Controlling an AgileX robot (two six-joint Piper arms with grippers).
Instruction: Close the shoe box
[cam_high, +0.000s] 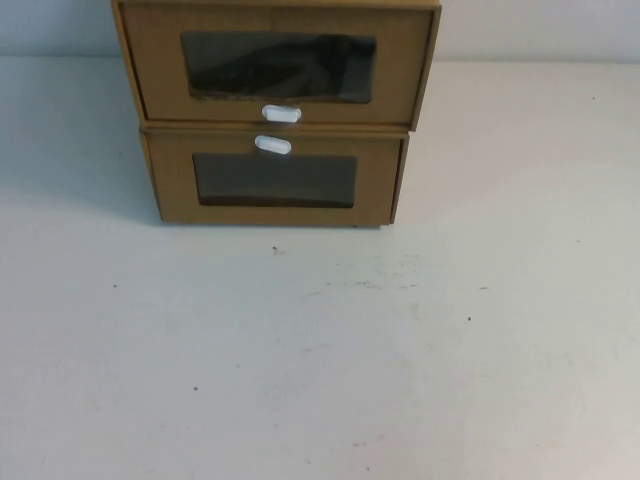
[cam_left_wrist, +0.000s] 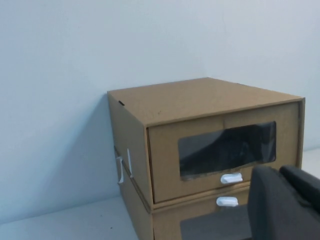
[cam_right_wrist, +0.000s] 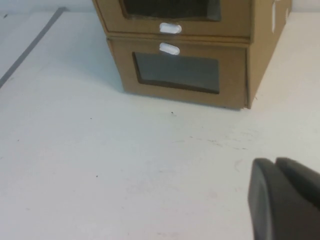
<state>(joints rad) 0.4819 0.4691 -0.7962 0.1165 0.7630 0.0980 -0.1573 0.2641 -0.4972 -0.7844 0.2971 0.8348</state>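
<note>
The shoe box (cam_high: 160, 80) is the upper of two stacked brown cardboard boxes, with a clear window and a white oval tab (cam_high: 281, 113) below it. Its drawer front looks about level with its frame. It also shows in the left wrist view (cam_left_wrist: 200, 100) and the right wrist view (cam_right_wrist: 235, 15). Neither gripper shows in the high view. My left gripper (cam_left_wrist: 280, 172) is shut and empty, off to the side, away from the boxes. My right gripper (cam_right_wrist: 275, 162) is shut and empty, low over the table, well short of the boxes.
The lower brown box (cam_high: 170, 180) has its white tab (cam_high: 272, 145) above its window. Both stand at the back of the white table (cam_high: 320, 350), against a pale wall. White clips (cam_left_wrist: 122, 167) join the boxes at the side. A grey line (cam_right_wrist: 30, 45) runs across the table.
</note>
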